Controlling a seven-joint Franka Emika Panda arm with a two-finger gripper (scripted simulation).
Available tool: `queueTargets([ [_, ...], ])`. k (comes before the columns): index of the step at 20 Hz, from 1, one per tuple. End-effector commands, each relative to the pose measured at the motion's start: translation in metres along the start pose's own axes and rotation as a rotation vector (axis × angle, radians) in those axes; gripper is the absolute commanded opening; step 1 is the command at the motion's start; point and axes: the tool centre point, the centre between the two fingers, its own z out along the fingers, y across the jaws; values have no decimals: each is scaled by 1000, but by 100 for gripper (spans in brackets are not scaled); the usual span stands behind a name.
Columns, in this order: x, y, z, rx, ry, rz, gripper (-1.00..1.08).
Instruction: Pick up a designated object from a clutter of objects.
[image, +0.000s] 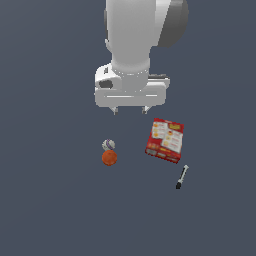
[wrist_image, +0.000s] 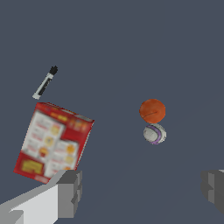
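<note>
Though slim, marker (image: 182, 177) beside boxy carton (image: 166, 140)

The dark grey floor (image: 50, 200) apparently carries a marker (image: 182, 177), red box (image: 166, 140), orange ball (image: 109, 158) and smaller ball (image: 108, 145).

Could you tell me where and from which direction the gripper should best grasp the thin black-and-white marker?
Probably at mid-barrel of the thin black-and-white marker, descending from straight above with the open gripper turned so its fingers close across the slim barrel. It lies flat, clear of the flat red box, leaving both long sides free.
</note>
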Motion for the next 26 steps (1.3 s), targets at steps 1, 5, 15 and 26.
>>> queueTargets([
  [1, 0, 0, 0, 0, 0, 0, 100],
  [5, 2, -4, -3, -4, 6, -19, 100],
  [15, 7, -13, -9, -13, 21, -66, 100],
  [26, 28, -30, 7, -15, 24, -3, 100],
])
